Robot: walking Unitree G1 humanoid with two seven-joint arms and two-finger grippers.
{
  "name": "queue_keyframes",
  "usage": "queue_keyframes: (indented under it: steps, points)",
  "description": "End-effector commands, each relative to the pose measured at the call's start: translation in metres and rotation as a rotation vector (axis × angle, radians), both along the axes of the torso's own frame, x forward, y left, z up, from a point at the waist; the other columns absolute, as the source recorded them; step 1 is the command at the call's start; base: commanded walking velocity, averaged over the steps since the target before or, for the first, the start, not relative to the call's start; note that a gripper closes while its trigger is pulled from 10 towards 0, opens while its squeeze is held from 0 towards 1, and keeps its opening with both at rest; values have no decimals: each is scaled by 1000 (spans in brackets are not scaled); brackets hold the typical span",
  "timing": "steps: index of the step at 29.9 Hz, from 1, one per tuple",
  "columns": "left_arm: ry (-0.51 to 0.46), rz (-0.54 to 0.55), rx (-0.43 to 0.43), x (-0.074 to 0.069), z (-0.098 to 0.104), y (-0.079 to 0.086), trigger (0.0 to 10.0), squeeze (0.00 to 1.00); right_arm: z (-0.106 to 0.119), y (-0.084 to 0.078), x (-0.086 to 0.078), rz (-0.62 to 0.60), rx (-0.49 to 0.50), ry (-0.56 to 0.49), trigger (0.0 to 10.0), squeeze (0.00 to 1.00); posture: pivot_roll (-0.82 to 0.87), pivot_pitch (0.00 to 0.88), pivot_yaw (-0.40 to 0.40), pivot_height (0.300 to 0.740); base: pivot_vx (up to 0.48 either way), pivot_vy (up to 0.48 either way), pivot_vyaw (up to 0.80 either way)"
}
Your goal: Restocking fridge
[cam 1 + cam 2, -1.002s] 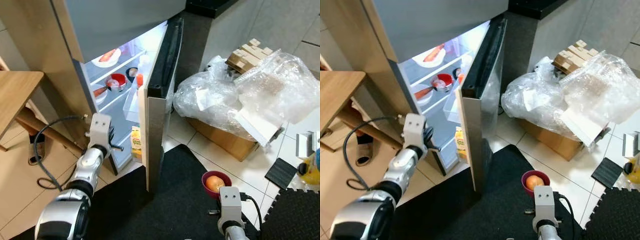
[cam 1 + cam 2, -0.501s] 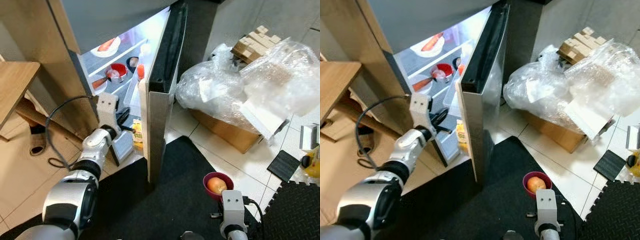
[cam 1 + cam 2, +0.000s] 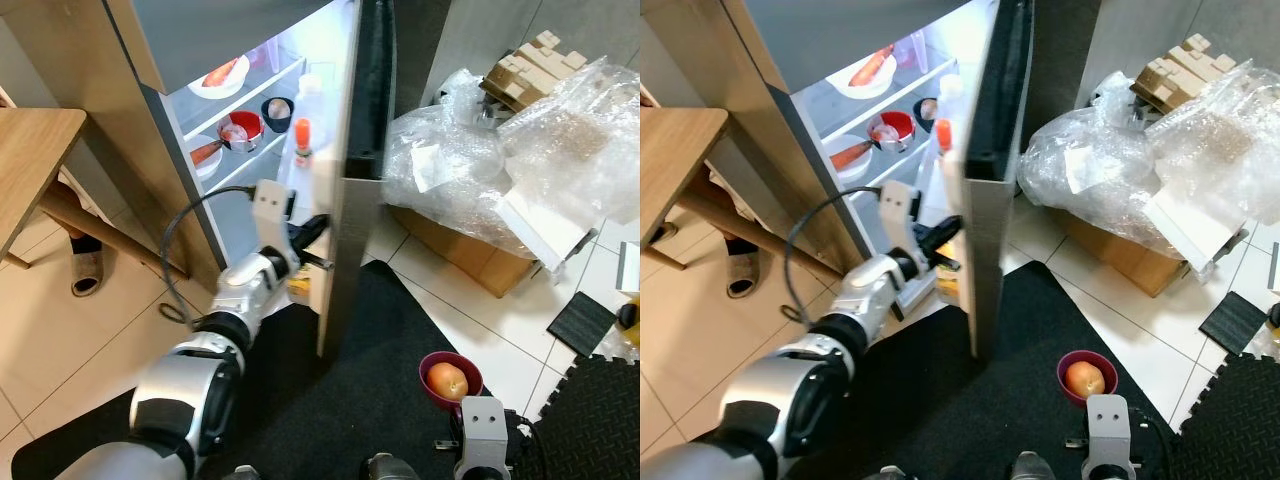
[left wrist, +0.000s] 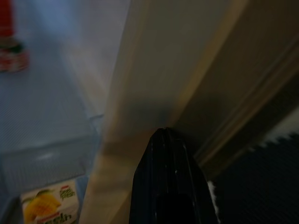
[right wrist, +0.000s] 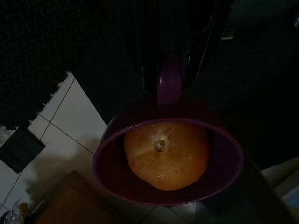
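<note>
The fridge stands open, and its steel door (image 3: pixel 365 150) is swung out towards me. My left gripper (image 3: pixel 318 226) reaches to the door's inner edge; in the left wrist view its black fingers (image 4: pixel 166 186) lie together against the pale door lining. On the shelves sit a plate of red food (image 3: pixel 222 75), a red pot (image 3: pixel 240 130), a dark bowl (image 3: pixel 277 108) and an orange-capped bottle (image 3: pixel 301 135). A juice carton (image 4: pixel 49 210) stands low in the door. My right gripper (image 5: pixel 169 79) is shut on the handle of a purple cup (image 3: pixel 450 375) holding an orange fruit (image 5: pixel 166 156), low over the floor.
A wooden table (image 3: pixel 30 150) and a shoe (image 3: pixel 85 275) are at the left. Plastic bags (image 3: pixel 500 150) heaped on a cardboard box (image 3: pixel 460 260) crowd the right of the door. A black mat (image 3: pixel 330 400) lies underfoot, and foam tiles (image 3: pixel 590 410) are at the far right.
The fridge door has swung wider to the right. My left gripper moved right from the fridge's front edge to the door's inner edge. The cup stays held low at the right.
</note>
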State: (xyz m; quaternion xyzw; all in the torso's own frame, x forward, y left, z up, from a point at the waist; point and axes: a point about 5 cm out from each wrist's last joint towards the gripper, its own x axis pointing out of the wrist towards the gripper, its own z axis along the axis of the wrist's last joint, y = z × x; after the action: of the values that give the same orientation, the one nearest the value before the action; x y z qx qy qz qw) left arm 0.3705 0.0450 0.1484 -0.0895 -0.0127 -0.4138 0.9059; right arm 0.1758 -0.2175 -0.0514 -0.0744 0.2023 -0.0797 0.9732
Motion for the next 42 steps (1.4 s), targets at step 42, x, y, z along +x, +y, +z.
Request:
queue_keyframes:
  steps: [42]
  points:
    - [284,616,347,-115,-161,141,10000,0,21,31,52,213,79,-73,10000,0,-168,159,-21,731,0,0,0]
